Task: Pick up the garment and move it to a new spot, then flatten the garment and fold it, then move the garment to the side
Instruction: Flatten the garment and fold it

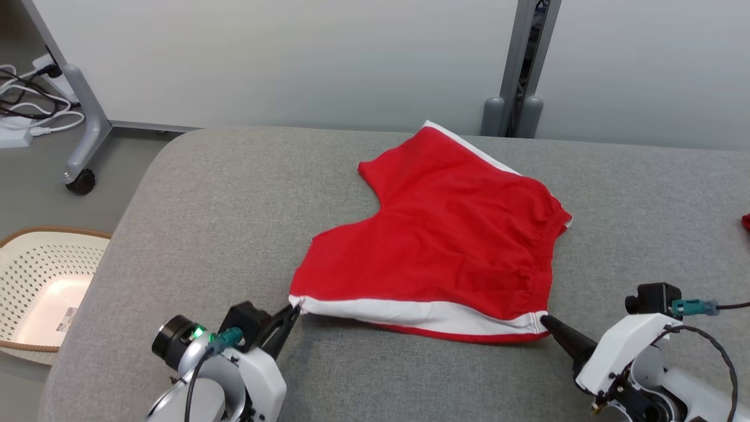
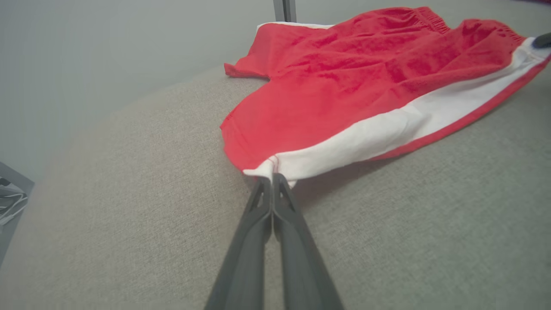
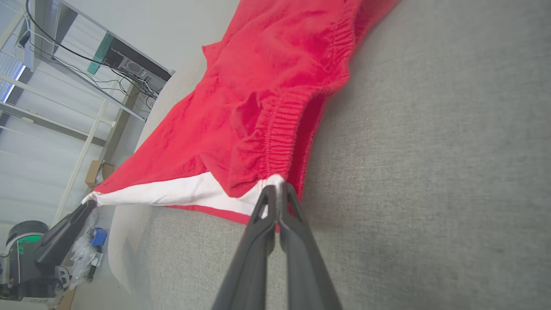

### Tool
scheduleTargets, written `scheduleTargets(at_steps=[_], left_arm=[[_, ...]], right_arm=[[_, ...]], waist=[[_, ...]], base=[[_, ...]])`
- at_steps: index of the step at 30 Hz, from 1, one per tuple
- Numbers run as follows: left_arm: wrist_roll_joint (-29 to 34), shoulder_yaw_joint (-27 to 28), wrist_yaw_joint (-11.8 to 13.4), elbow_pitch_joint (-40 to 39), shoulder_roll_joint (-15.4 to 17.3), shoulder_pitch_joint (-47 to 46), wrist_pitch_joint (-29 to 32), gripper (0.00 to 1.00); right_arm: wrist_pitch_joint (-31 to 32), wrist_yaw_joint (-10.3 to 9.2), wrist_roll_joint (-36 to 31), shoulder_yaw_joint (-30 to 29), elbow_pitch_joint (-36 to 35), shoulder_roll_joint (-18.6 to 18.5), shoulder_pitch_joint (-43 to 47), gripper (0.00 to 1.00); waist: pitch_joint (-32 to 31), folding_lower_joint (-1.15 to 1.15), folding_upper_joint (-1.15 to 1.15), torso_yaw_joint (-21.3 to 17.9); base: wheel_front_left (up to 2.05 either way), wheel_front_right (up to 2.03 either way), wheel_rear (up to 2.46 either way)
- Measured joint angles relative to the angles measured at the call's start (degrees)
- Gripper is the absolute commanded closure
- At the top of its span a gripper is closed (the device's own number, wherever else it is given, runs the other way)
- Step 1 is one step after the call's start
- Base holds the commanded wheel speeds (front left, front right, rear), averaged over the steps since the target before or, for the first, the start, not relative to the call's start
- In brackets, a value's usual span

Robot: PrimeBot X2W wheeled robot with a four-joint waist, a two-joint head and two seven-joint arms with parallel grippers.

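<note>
Red shorts [image 1: 445, 234] spread on grey table [image 1: 205, 234], left fingers [image 1: 282, 330] pinching white-striped leg corner, right fingers [image 1: 565, 337] pinching waistband corner

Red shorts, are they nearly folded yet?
Not yet. The red shorts lie spread nearly flat on the grey pad. The left gripper and right gripper each pinch a corner of the white-striped near edge. Folding and moving aside are left.

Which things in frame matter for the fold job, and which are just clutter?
Job: red shorts; left gripper and right gripper, each shut on a near corner; grey surface.
Clutter: perforated basket, cables, wheeled stand.
</note>
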Motion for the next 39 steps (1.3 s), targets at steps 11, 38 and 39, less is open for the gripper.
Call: scheduleTargets(at_steps=[11, 38, 39], left_arm=[[7.4, 3.7, 0.4, -1.6, 0.3, 4.5, 0.0, 1.00], [11.8, 13.8, 0.2, -9.7, 1.4, 17.8, 0.0, 1.00], [12.1, 13.8, 0.2, -10.1, 1.7, 18.1, 0.0, 1.00]], right_arm=[[1.5, 0.01, 2.8, 0.2, -3.1, -2.4, 3.8, 1.00], [1.8, 0.01, 3.6, 2.1, -14.1, -6.8, 14.6, 1.00], [1.8, 0.00, 3.6, 2.2, -14.4, -6.7, 14.8, 1.00]], waist=[[-2.3, 0.00, 0.00, 0.1], [-6.7, 0.00, 0.00, -0.8], [-6.7, 0.00, 0.00, -0.9]], base=[[0.00, 0.00, 0.00], [0.00, 0.00, 0.00], [0.00, 0.00, 0.00]])
